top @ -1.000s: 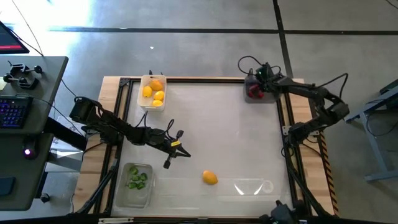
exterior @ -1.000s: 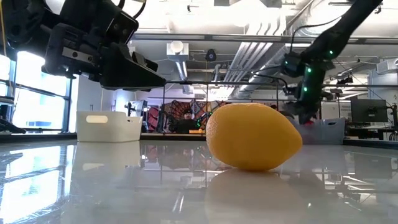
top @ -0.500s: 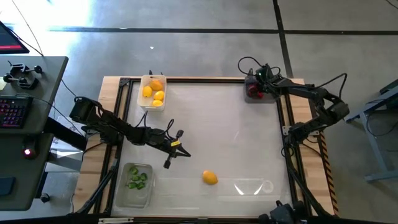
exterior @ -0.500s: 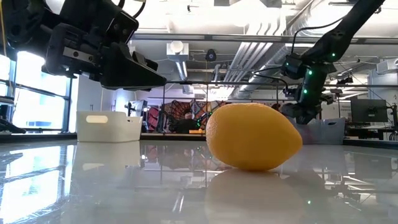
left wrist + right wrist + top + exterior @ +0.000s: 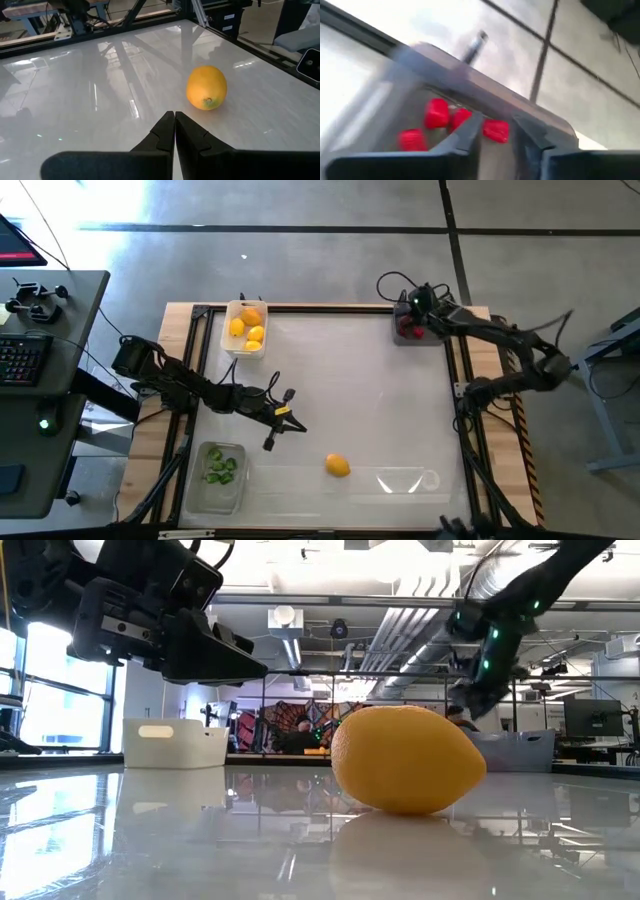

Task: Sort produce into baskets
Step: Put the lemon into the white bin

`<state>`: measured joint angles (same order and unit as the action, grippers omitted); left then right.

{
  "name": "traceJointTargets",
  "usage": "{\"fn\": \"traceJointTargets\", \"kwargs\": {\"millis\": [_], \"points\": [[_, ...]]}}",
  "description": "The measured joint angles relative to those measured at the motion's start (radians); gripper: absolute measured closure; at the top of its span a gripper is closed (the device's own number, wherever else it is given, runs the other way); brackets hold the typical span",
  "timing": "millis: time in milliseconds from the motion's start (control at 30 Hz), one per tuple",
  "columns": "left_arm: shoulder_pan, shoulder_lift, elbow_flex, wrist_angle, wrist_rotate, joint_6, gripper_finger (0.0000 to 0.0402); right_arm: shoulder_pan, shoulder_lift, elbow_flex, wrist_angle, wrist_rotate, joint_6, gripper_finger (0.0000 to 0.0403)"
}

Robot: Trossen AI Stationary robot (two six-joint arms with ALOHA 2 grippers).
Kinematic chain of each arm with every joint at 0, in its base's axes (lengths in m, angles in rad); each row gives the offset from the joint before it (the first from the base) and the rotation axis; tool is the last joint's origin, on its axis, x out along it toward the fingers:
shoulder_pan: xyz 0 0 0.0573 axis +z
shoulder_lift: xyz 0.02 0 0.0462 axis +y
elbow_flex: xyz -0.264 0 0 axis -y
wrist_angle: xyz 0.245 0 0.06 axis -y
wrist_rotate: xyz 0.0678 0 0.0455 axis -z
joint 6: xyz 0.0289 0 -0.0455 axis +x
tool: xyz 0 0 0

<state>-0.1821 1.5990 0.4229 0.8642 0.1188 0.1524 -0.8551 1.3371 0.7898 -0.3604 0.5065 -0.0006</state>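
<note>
Your left hand (image 5: 283,412), clenched empty, is nearer the orange fruit (image 5: 338,466) lying just ahead on the worktop (image 5: 350,390); your right hand (image 5: 415,308), parted and empty, hovers over the grey tray (image 5: 402,335)

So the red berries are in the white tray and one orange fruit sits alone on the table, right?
Not quite. The red berries are in the dark grey tray, as the high view shows; the white tray holds yellow and orange fruit. The lone orange fruit is on the table.
</note>
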Motion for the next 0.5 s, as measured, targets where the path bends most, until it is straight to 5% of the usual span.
{"fn": "traceJointTargets", "kwargs": {"millis": [167,500], "points": [[0.0,0.0,0.0,-0.003,0.0,-0.002,0.0401,0.177,-0.129,0.0,-0.065,-0.007,0.035,0.0395],[0.0,0.0,0.0,0.0,0.0,-0.002,0.0401,0.63,-0.206,-0.056,-0.088,-0.009,0.274,0.04]]}}
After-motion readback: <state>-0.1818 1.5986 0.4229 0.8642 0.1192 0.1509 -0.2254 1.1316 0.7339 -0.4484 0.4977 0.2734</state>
